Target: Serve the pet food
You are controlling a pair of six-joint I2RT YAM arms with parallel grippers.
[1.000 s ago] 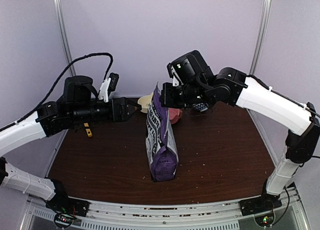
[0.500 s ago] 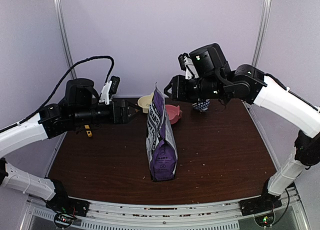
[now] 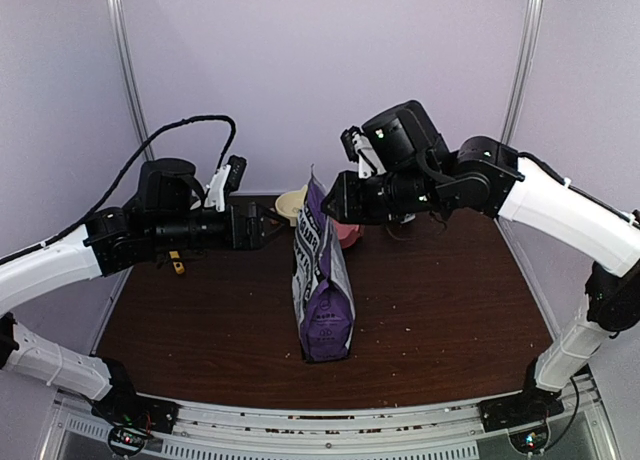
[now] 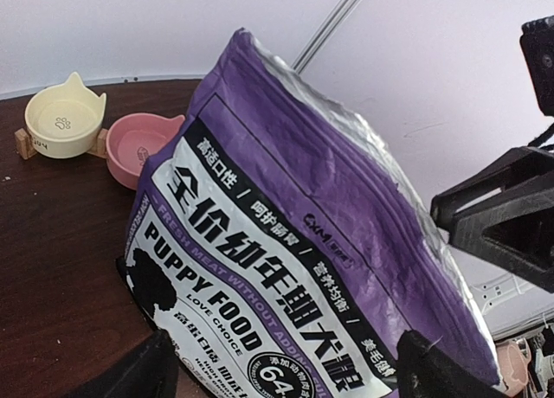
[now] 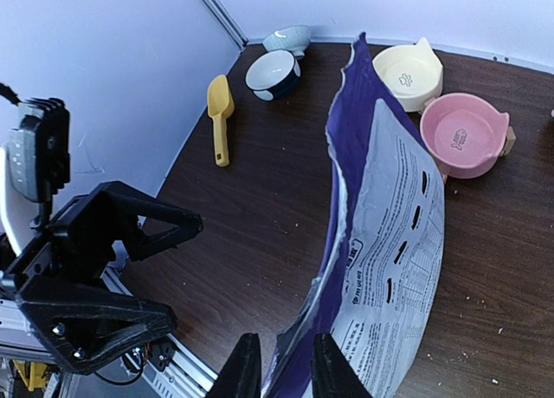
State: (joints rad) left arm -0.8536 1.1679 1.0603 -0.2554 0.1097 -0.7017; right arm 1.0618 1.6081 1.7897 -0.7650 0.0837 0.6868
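Beside the pet food bag (image 3: 325, 290) on the bench (image 3: 450, 280), the left end effector (image 4: 286, 346) is held wide open and empty, while the grip of the right end effector (image 5: 286, 342) cannot be told.

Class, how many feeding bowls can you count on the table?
4: cream bowl and pink bowl beyond the purple bag, dark blue bowl and pale blue bowl near the yellow scoop. More may be hidden.

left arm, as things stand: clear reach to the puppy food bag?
Probably yes. The left gripper is open and faces the bag's printed side with nothing between. The right gripper sits at the bag's top edge, so that spot looks crowded.
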